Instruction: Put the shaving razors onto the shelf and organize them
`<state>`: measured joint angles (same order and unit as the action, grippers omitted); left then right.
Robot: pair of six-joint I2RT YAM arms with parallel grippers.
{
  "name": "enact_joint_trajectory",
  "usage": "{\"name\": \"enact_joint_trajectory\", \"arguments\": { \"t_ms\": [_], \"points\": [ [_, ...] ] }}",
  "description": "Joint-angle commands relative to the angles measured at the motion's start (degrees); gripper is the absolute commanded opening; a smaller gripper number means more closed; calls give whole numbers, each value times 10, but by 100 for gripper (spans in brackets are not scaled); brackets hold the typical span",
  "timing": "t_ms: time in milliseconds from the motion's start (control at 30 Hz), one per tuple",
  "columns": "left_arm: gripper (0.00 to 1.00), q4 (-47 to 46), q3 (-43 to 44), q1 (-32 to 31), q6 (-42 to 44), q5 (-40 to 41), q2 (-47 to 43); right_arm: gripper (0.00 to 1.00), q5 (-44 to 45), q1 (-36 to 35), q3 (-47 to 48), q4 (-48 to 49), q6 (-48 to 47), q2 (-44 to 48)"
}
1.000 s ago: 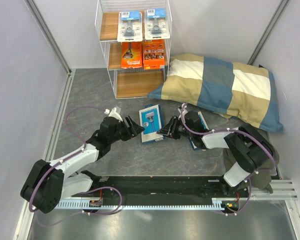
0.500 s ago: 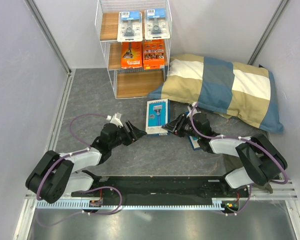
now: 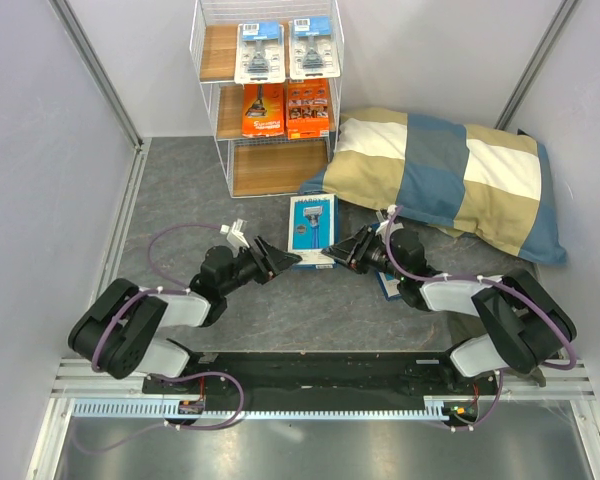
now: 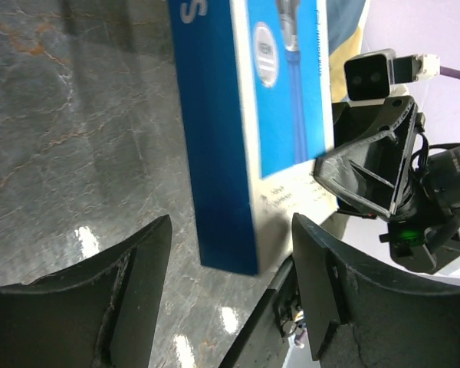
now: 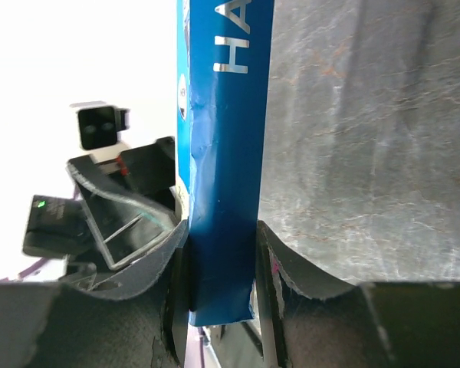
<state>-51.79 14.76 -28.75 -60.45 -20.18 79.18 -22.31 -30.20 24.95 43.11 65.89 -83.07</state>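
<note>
Now, item one: blue box [image 3: 311, 229], centre of the top view, its near end clamped across the thin sides by your right jaws, just left of the pillow [image 3: 450, 180]. Your left jaws stand wide apart, holding nothing, close by the box's lower-left corner. Item two: second blue box [image 3: 384, 286], on the tabletop [image 3: 180, 200], mostly hidden under the right arm. Shelf [image 3: 275, 168], upper centre: two clear blister packs [image 3: 260, 52] [image 3: 311, 47] on the top tier, two orange packs [image 3: 263, 110] [image 3: 309, 108] on the middle.

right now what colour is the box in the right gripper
Blue box, best in left wrist view.
</note>
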Motion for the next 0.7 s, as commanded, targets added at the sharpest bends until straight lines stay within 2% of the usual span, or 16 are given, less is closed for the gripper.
{"name": "enact_joint_trajectory", "arguments": {
  "t_ms": [0, 233, 300, 433, 467, 567, 667],
  "points": [
    [67, -140, -1, -3, -47, -33, 43, 8, -15, 0, -10, 114, 35, 30],
    [52, -242, -9, -6, -86, -44, 90, 9, -10, 1, -21, 139, 46, 36],
    [43, -247, -3, -7, -89, -47, 90, 10, -12, 1, -22, 143, 46, 34],
    [25, -244, -1, -9, -88, -50, 85, 18, -10, 0, -27, 154, 47, 31],
    [18, -242, -2, -9, -87, -50, 83, 20, -9, 0, -28, 156, 47, 31],
    [9, -228, -3, -9, -85, -46, 76, 27, -12, 0, -29, 164, 47, 27],
    [6, -218, -6, -8, -84, -40, 67, 32, -18, 0, -32, 176, 48, 25]
  ]
}}
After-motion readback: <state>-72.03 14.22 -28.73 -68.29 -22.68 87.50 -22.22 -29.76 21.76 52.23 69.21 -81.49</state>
